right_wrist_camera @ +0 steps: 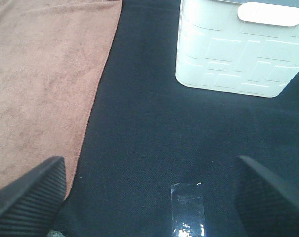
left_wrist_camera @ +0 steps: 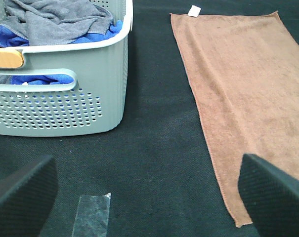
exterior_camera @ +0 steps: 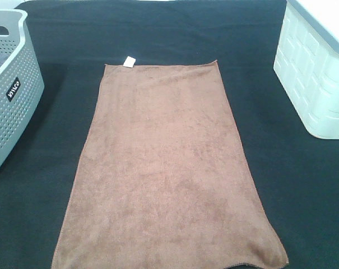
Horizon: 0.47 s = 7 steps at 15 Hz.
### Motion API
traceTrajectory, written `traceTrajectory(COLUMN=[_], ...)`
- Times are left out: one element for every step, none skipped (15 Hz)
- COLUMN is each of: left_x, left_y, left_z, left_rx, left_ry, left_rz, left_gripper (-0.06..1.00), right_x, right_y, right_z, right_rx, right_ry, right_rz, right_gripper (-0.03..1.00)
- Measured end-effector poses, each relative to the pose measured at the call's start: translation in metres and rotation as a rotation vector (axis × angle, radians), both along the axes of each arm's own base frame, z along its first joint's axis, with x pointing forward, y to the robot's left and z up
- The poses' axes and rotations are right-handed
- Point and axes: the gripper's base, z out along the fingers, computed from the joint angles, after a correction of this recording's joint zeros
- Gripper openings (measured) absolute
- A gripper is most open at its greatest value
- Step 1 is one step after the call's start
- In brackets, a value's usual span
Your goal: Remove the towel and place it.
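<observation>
The brown plush towel (exterior_camera: 166,168) lies spread flat in the middle of the black table cloth, long side running front to back, with its small white tag (exterior_camera: 129,61) at the far left corner. It also shows in the left wrist view (left_wrist_camera: 243,94) and in the right wrist view (right_wrist_camera: 40,84). Neither gripper shows in the exterior high view. My left gripper (left_wrist_camera: 149,197) is open and empty above the cloth, near the towel's front left corner. My right gripper (right_wrist_camera: 149,197) is open and empty above the cloth, to the right of the towel.
A grey perforated basket (exterior_camera: 9,95) stands at the left, holding grey and blue cloths (left_wrist_camera: 55,22). A white plastic bin (exterior_camera: 317,73) stands at the right, also in the right wrist view (right_wrist_camera: 238,49). Clear tape patches (left_wrist_camera: 92,215) (right_wrist_camera: 188,207) stick to the black cloth.
</observation>
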Motion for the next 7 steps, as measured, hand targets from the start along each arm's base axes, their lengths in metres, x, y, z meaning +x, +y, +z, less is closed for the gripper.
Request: traceTrajectory(left_x=[0.0000, 0.0000, -0.0001, -0.0001, -0.0002, -0.0002, -0.0002], left_y=[0.0009, 0.0026, 0.0041, 0.0056, 0.0070, 0.0078, 0.0084], left_z=[-0.0001, -0.0003, -0.0005, -0.0006, -0.0006, -0.0007, -0.0007], left_rx=[0.011, 0.028, 0.031, 0.035, 0.041, 0.047, 0.053], left_ry=[0.001, 0.002, 0.005, 0.006, 0.007, 0.007, 0.008], left_rz=[0.005, 0.018, 0.036, 0.052, 0.065, 0.073, 0.077], left_gripper=[0.91, 0.91, 0.91, 0.91, 0.91, 0.91, 0.91], right_x=[0.0000, 0.0000, 0.0000, 0.0000, 0.0000, 0.0000, 0.0000], right_y=[0.0000, 0.0000, 0.0000, 0.0000, 0.0000, 0.0000, 0.0000], right_z=[0.0000, 0.0000, 0.0000, 0.0000, 0.0000, 0.0000, 0.0000], right_rx=[0.000, 0.000, 0.000, 0.000, 0.000, 0.000, 0.000], right_ry=[0.000, 0.000, 0.000, 0.000, 0.000, 0.000, 0.000], right_rz=[0.000, 0.000, 0.000, 0.000, 0.000, 0.000, 0.000], right_gripper=[0.86, 0.86, 0.86, 0.86, 0.86, 0.86, 0.86])
